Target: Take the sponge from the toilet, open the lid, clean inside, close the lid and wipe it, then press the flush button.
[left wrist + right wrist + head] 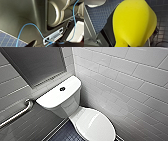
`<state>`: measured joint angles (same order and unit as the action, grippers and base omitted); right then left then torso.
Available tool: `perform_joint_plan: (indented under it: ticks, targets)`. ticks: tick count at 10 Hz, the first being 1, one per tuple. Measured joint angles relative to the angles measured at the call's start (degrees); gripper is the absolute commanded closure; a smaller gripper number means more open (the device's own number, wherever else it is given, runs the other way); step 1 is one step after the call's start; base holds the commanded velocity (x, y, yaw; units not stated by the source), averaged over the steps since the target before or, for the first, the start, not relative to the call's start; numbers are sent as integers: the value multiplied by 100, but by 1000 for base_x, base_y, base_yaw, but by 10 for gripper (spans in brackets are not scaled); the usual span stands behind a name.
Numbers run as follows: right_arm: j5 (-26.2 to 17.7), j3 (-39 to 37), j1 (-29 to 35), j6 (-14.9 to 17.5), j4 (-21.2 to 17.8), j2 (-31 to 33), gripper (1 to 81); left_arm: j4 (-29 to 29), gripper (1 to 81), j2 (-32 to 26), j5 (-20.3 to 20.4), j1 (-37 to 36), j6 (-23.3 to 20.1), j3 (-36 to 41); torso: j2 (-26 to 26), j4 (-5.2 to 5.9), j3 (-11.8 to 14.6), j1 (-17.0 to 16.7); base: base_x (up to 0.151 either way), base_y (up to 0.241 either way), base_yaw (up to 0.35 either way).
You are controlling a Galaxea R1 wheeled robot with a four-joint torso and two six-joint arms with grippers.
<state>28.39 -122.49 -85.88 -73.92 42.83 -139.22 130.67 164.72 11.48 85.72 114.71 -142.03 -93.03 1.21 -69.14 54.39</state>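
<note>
The bright yellow sponge (134,22) looms large in the right wrist view, above the blue tiled floor. My right gripper (132,37) is shut on it, and a dark finger (109,31) shows along its side. In the head view the white lid (96,124) lies closed on the bowl. Behind it, the dark round flush button (62,88) sits in the middle of the white tank top (56,98). In the left wrist view my left gripper (46,44) is open and holds nothing, close to the robot's own dark body.
A metal grab bar (17,113) runs along the left wall beside the tank. A white tiled wall (130,84) stands close on the toilet's right. Dark blue floor tiles (62,134) show left of the bowl. A blue cable (28,25) loops over the robot's body.
</note>
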Motion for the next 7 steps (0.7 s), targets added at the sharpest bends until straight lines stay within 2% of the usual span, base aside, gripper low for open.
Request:
perform_joint_plan:
  ticks: [2, 3, 7]
  targets:
    - [24, -315, -113, -2, 96, -199, 811, 0, 10, 5, 4, 7, 0, 0, 269, 0, 76, -171, 0, 0, 0]
    - [21, -455, -226, 0, 138, -339, 811, 0, 10, 2, 4, 5, 0, 0, 448, 0, 223, -282, 0, 0, 0]
    - [33, -1125, -428, -2, 190, -866, 811, 0, 10, 5, -7, 38, 0, -15, 1250, -2, 1034, -811, 0, 0, 0]
